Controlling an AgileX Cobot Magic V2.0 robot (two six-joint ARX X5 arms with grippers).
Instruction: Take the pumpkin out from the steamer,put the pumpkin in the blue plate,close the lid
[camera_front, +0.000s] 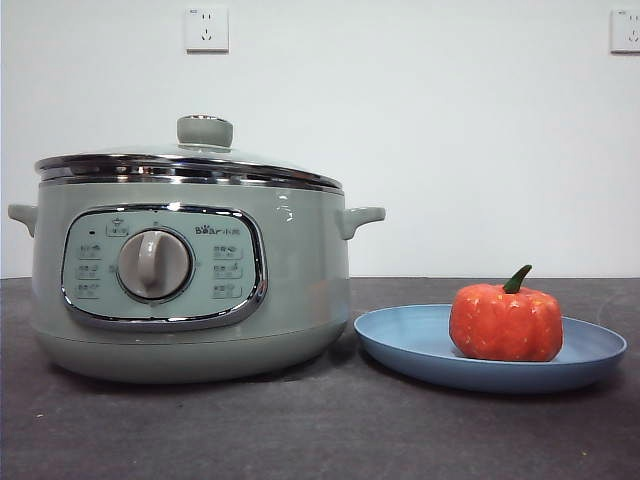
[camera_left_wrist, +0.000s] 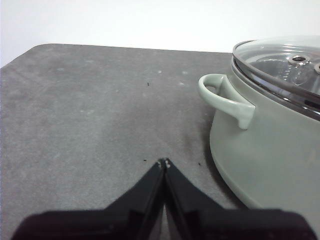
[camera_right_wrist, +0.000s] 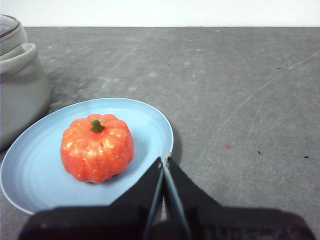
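Sitting upright on the matte light-blue plate, the speckled orange toy pumpkin is well clear of the sage-green steamer just beside it; glass lid seated, so the task looks complete. Left gripper and right gripper both clenched, empty. Two wall sockets behind; nothing obstructs.

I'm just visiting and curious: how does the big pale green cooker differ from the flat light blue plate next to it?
The sage-green steamer stands tall and deep; the light blue plate is low and shallow. The steamer is closed under its glass lid; the plate lies open, holding the orange pumpkin. The steamer has a dial and handles; the plate is plain. Both are round and rest on the dark table.
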